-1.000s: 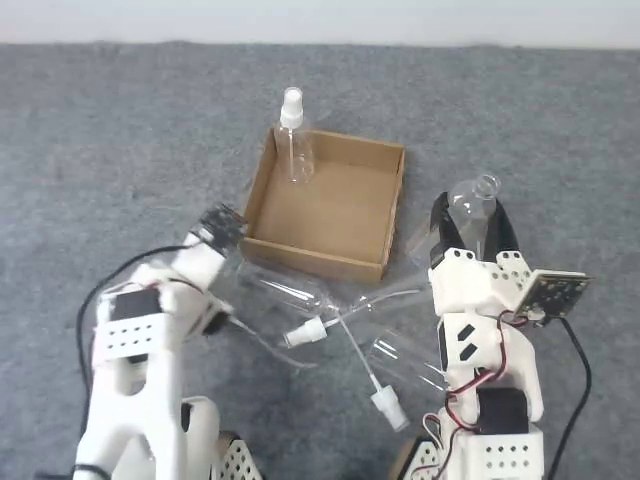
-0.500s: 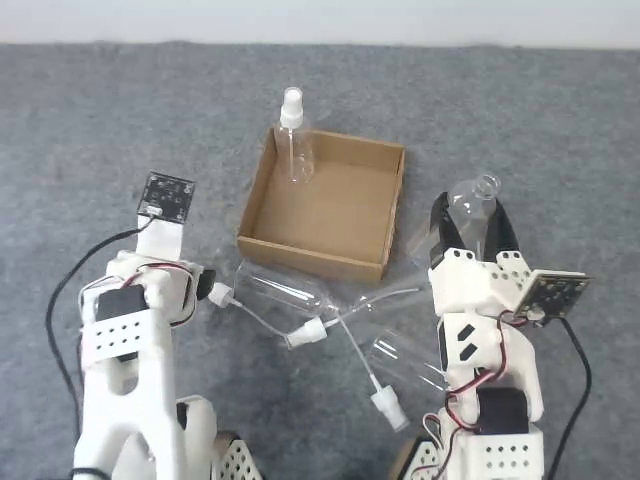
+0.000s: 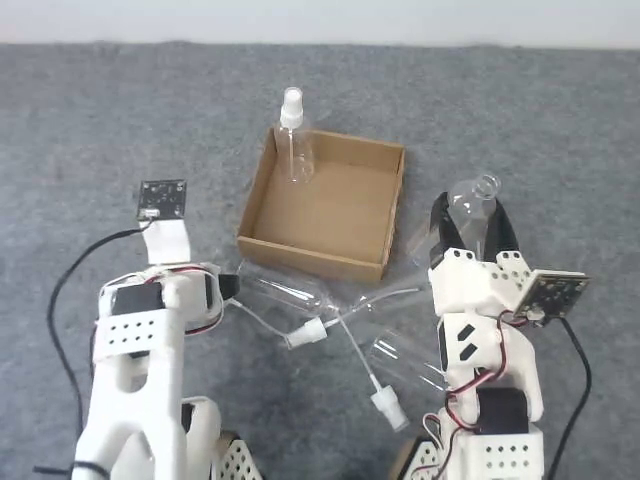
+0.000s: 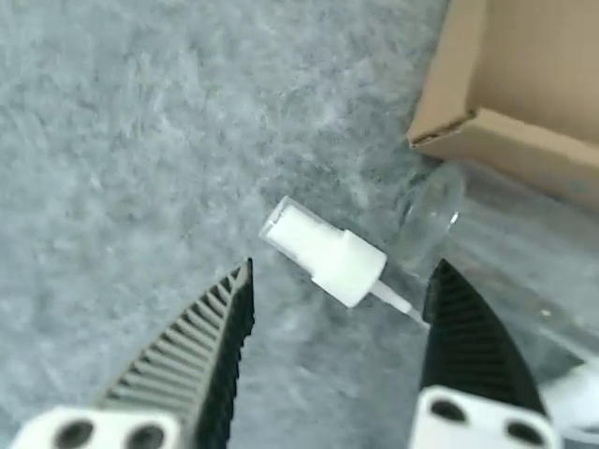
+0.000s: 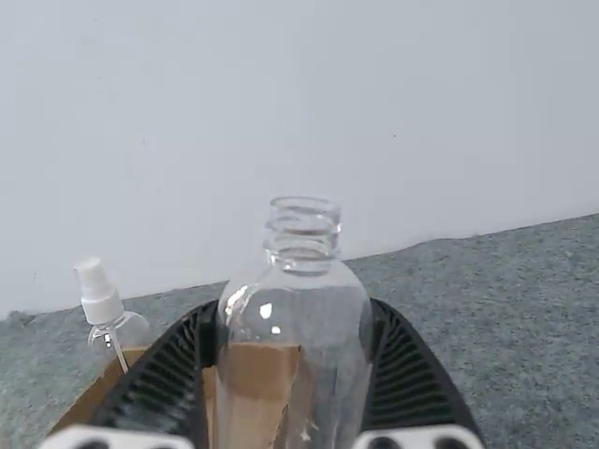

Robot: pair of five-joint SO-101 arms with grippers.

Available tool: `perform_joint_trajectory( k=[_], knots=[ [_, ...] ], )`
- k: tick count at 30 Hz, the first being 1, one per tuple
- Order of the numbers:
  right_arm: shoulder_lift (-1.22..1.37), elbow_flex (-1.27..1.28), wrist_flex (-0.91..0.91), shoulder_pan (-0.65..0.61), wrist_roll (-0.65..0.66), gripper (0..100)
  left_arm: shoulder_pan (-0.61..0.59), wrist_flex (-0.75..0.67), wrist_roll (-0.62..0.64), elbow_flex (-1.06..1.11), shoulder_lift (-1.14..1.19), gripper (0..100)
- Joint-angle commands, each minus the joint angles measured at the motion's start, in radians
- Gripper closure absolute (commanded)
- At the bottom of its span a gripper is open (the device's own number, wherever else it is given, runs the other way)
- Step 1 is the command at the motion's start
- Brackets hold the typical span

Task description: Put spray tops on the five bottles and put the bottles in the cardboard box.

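My left gripper (image 4: 342,273) is open and hangs just over a loose white spray top (image 4: 328,257) lying on the carpet, one finger on each side of it. In the high view the left gripper (image 3: 226,285) is at the bottom end of a clear bottle (image 3: 285,290) lying in front of the cardboard box (image 3: 262,188). My right gripper (image 5: 290,316) is shut on an upright clear bottle (image 5: 295,309) with an open neck; in the high view the held bottle (image 3: 476,205) is right of the box. A bottle with a spray top (image 3: 295,140) stands in the box's far left corner.
A second spray top (image 3: 308,332) and a third spray top (image 3: 388,403) with long tubes lie on the carpet between the arms. Another clear bottle (image 3: 410,360) lies by the right arm's base. The grey carpet is open to the left and behind the box.
The left arm drew back from the box's near left corner, uncovering a spray top, then brought its open gripper over that top. The right arm and its bottle stayed still.
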Motion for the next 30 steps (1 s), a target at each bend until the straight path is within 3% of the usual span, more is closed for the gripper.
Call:
perform_joint_trajectory(
  k=[1, 7, 14, 21, 30],
  knots=[
    [-0.019, -0.015, -0.035, 0.008, 0.018, 98.6, 0.008, 0.011, 0.092, -0.054, 0.005, 73],
    [-0.019, -0.015, -0.035, 0.008, 0.018, 98.6, 0.008, -0.002, 0.184, -0.053, 0.005, 73],
    [-0.019, -0.015, -0.035, 0.008, 0.018, 98.6, 0.005, -0.160, 0.307, 0.022, 0.005, 73],
    [-0.019, -0.017, -0.035, 0.008, 0.018, 98.6, -0.064, -0.164, 0.311, 0.021, 0.005, 73],
    [-0.019, -0.017, -0.036, 0.008, 0.018, 98.6, -0.061, -0.163, 0.307, 0.028, 0.006, 73]
  ],
)
